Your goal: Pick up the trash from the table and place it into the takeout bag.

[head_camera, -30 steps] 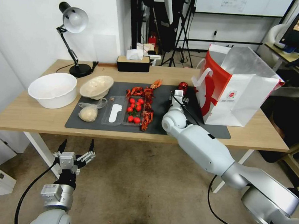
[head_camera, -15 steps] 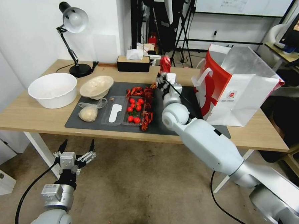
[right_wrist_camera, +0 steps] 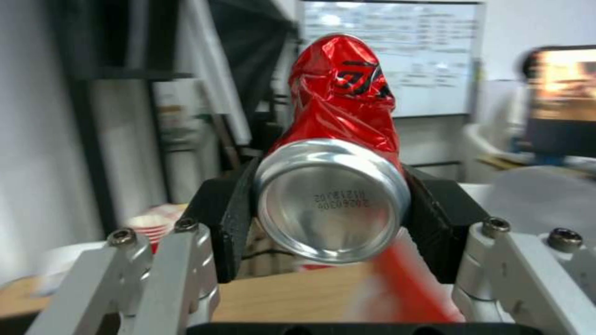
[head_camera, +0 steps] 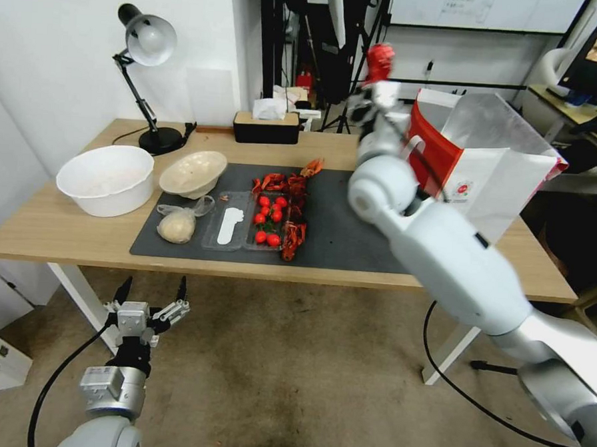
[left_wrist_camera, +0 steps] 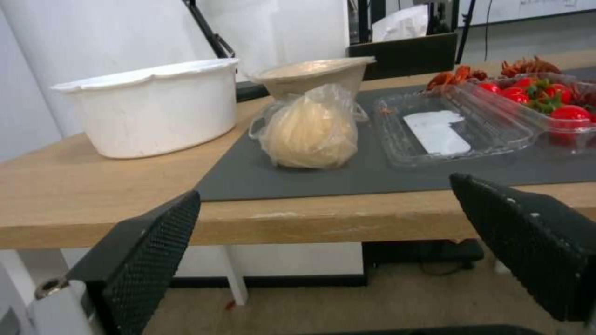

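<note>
The left gripper (head_camera: 149, 294) hangs low in front of the table (head_camera: 58, 227), below its near edge, black mesh-faced fingers (left_wrist_camera: 139, 251) spread wide with nothing between them; it has not moved over the last second. Bare floor lies all around it.

On the table's left end sits a white tub (head_camera: 105, 179) with a scalloped rim, clear wood around it. Next, on the far left corner of the dark mat (head_camera: 351, 243), a cream bowl (head_camera: 193, 172) tilts; just in front of it lies a clear bag (head_camera: 176, 224) with a beige lump, crinkled and knotted. Beside that is an open clear tray (head_camera: 228, 228), one half bare but for a white label, the other holding glossy red tomatoes (head_camera: 268, 218), with red crayfish shells (head_camera: 294, 210) along its right side. The mat's right half is bare up to the takeout bag.

A second ago the right gripper (head_camera: 378, 74) was down on the mat at the can (right_wrist_camera: 340, 139); now the arm has swung up and right, and the gripper is high above the table's back edge, just left of the bag's rim. Its black pads (right_wrist_camera: 231, 218) are clamped on the can's sides: crushed, creased red aluminium, its dished silver base toward the wrist camera. The takeout bag (head_camera: 487, 187) stands open at the right end, stiff white paper with red panels and a silvery lining.
</note>
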Motion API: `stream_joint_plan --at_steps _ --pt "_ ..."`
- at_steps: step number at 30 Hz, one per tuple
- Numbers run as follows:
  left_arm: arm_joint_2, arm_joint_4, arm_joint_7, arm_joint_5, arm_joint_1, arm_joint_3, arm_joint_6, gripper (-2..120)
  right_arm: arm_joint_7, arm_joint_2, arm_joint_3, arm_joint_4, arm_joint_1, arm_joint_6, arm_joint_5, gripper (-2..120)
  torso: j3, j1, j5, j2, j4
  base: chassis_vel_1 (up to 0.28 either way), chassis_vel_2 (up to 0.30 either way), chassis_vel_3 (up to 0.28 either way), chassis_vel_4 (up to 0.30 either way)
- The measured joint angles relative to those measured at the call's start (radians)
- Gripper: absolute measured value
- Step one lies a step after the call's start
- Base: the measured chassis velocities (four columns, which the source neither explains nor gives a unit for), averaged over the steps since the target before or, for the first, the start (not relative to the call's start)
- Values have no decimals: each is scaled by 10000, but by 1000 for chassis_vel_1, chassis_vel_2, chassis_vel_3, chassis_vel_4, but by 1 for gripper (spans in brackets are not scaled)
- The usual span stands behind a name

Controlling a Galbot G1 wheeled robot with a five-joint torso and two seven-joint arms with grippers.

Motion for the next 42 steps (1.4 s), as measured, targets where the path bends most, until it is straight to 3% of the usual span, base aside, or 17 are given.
stream_joint_plan --at_steps 7,16,19,22,27,28,32,34,36,38,42 --pt "-16 -14 0 43 -1 16 8 100 439 -353 505 120 -144 -291 176 52 1 0 2 0 2 0 0 0 0" --pt "-37 -86 10 156 -13 97 29 100 1383 -1364 1220 882 -1032 -1109 1651 52 0 2 1 0 0 0 0 0 0" --pt "-40 -86 21 185 -15 119 33 100 1407 -1488 1336 1000 -1261 -1145 1762 57 0 2 0 0 1 0 0 0 0" --pt "-73 -86 43 236 -5 158 34 100 1375 -1622 1415 1044 -1309 -1114 1778 74 0 2 -2 0 2 0 0 0 0" --pt "-90 -87 52 264 29 165 34 100 1268 -1725 1467 1057 -1273 -1030 1755 90 0 2 -1 0 1 0 0 0 0" --pt "-92 -94 55 266 37 166 34 100 997 -1756 1474 1096 -1240 -664 1677 96 0 2 0 0 0 0 0 0 0" --pt "-98 -103 58 267 44 170 34 100 167 -1828 1513 1271 -1211 276 1550 100 0 2 -2 0 2 0 0 0 0" --pt "-106 -113 59 271 56 178 31 100 -582 -1922 1587 1521 -1233 974 1536 100 0 2 -2 0 3 0 0 0 0" --pt "-119 -113 62 287 77 191 24 100 -2002 -2227 1744 1983 -1443 1859 1534 100 0 2 -1 0 1 0 0 0 0" --pt "-121 -114 64 289 77 195 22 100 -2281 -2309 1760 2096 -1502 2056 1533 100 0 1 -2 0 0 0 0 0 0" --pt "-129 -114 67 301 85 205 7 100 -3976 -2844 2061 2793 -2122 3057 1493 100 0 1 -2 0 2 0 0 0 0"
